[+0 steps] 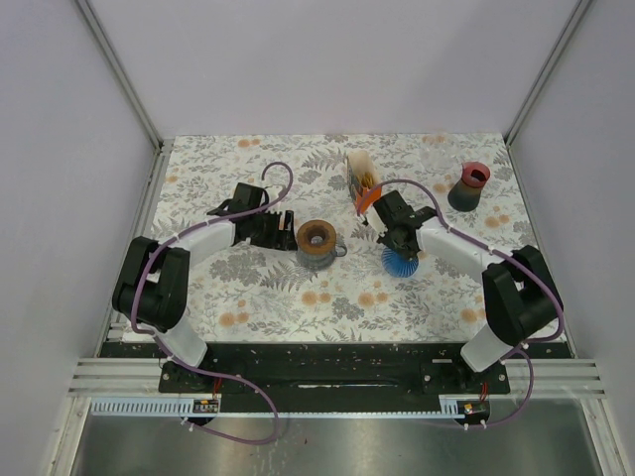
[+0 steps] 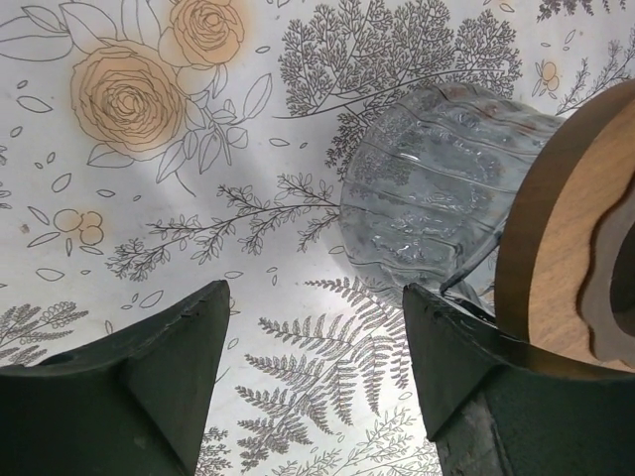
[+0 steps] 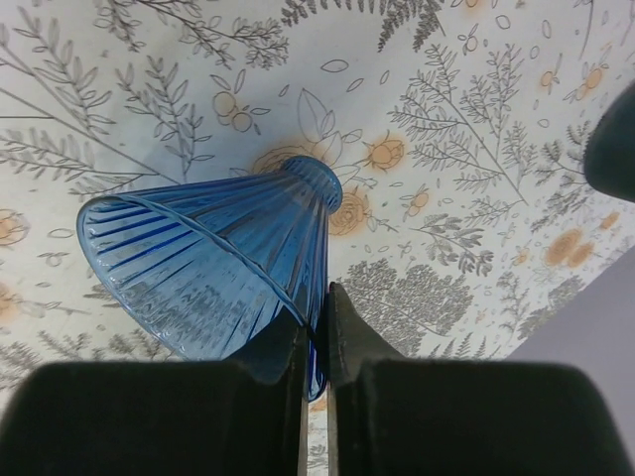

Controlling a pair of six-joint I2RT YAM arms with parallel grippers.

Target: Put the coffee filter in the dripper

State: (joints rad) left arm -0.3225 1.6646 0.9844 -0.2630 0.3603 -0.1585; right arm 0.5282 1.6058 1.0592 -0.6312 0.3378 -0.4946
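The blue ribbed glass dripper (image 3: 213,263) hangs just above the table, wide mouth to the left, in my right gripper (image 3: 316,297), which is shut on its rim wall. In the top view the dripper (image 1: 399,262) is right of centre, below the right gripper (image 1: 397,241). The white coffee filters (image 1: 357,164) stand in an orange holder (image 1: 365,194) at the back, just beyond the right gripper. My left gripper (image 2: 317,297) is open and empty over the table, left of the glass server; it also shows in the top view (image 1: 281,230).
A glass server (image 2: 437,188) with a wooden collar (image 2: 556,228) stands at the table's middle (image 1: 317,241), touching or nearly touching my left gripper's right finger. A dark cup with a red rim (image 1: 469,185) stands at the back right. Walls enclose the floral table.
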